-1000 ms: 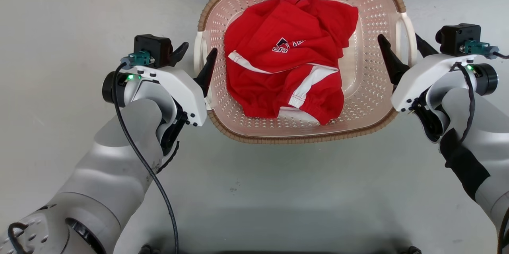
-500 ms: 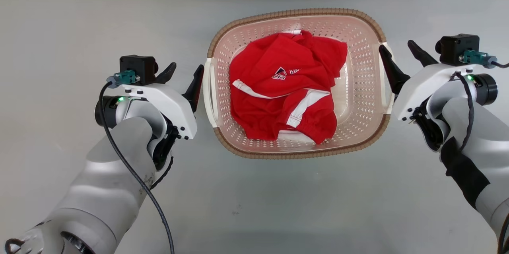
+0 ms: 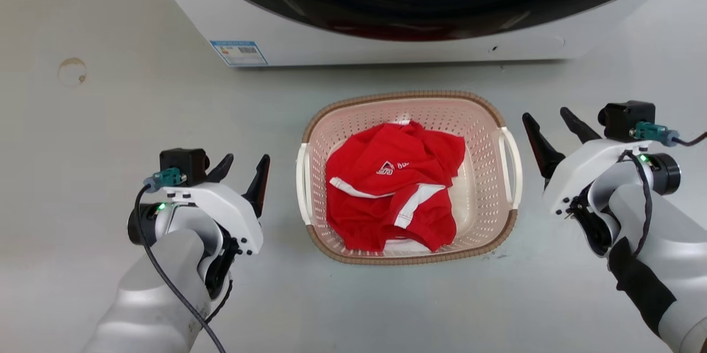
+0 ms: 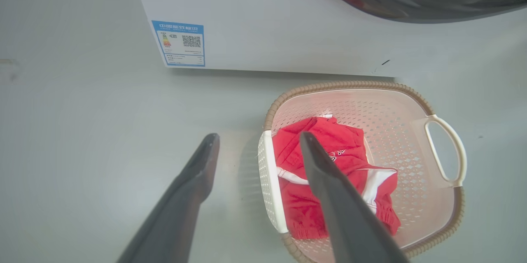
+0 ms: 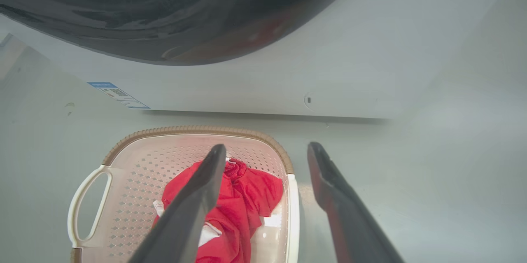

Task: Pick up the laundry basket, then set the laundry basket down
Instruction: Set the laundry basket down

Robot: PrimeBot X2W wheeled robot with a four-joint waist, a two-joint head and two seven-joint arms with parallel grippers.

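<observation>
The laundry basket [image 3: 486, 137], pale pink with a brown woven rim, stands on the grey floor in front of the washing machine, with a red garment [image 3: 395, 198] lying in it. My left gripper [image 3: 246, 161] is open, a short way left of the basket's white left handle [image 3: 301, 176] and apart from it. Just right of the right handle [image 3: 511, 168], my right gripper [image 3: 545, 116] is open and also clear of it. Looking along the left gripper [image 4: 258, 137], the basket [image 4: 391, 123] lies below its open fingers. Looking along the right gripper [image 5: 267, 147], the basket [image 5: 136, 160] sits below.
A white washing machine [image 3: 386, 38] with a dark round door stands just beyond the basket, with a blue label [image 3: 238, 52] on its lower left corner. A faint round stain [image 3: 72, 71] marks the floor at the far left. Bare floor surrounds the basket.
Both grippers, which straddled the basket's handles a second ago, have lifted up off them. The head camera has risen, bringing the washing machine into view.
</observation>
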